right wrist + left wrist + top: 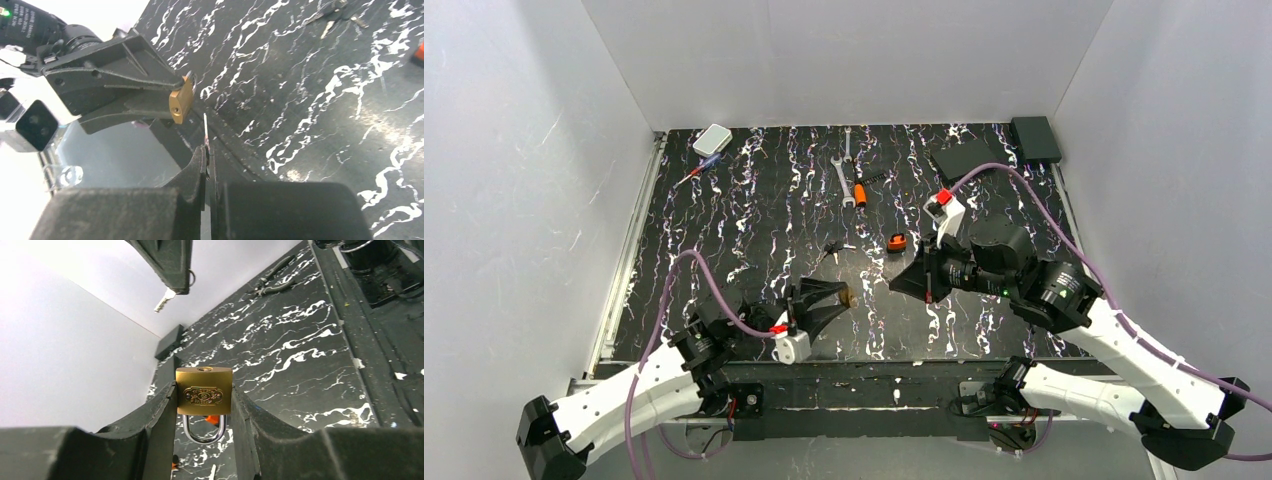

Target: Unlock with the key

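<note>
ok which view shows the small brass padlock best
Left wrist: the small brass padlock faces the camera, engraved plate and shackle clear. Right wrist shows only its keyhole end; top external, just a speck.

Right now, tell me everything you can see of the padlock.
The padlock has a brass-looking body bearing an embossed oval plate and a silvery shackle, both legs seated in the body. The jaws of the left gripper clamp its sides, off the table. Its keyhole end faces the key, with a gap between.
</note>
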`<state>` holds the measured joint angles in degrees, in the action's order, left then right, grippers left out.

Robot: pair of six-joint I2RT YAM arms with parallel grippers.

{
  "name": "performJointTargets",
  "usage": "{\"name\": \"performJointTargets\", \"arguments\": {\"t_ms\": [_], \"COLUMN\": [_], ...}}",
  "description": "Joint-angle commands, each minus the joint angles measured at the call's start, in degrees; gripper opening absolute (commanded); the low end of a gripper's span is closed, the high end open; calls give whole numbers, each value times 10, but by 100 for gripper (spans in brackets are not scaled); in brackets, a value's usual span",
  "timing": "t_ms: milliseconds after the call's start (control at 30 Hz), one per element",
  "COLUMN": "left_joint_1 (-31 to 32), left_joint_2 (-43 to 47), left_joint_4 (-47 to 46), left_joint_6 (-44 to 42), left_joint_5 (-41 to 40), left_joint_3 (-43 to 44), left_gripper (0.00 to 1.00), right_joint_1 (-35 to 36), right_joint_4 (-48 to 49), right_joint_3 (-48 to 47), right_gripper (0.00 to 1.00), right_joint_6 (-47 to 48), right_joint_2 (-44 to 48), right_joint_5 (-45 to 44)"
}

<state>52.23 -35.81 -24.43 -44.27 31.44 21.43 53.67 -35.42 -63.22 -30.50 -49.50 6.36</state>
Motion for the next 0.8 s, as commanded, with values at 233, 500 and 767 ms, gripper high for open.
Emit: {"name": "performJointTargets", "arguments": {"t_ms": [233, 500, 767], "left_joint_1": [1, 1, 1], "left_joint_2": [62, 45, 40], "left_joint_4": [-66, -66, -55], "left_joint_6": [-35, -35, -50], "left_joint_5": [-9, -20, -27], "left_joint_3": [-16, -12, -12], "left_gripper": [0, 0, 0], "right_joint_1": [0, 0, 0], "right_joint_4": [25, -7, -42], "right_joint_3": [-34, -68, -89], "right_gripper": [1, 1, 1], "right_joint_6": [-18, -8, -5], "right_joint_2": [-32, -52, -83], "right_joint_5": [149, 164, 160]}}
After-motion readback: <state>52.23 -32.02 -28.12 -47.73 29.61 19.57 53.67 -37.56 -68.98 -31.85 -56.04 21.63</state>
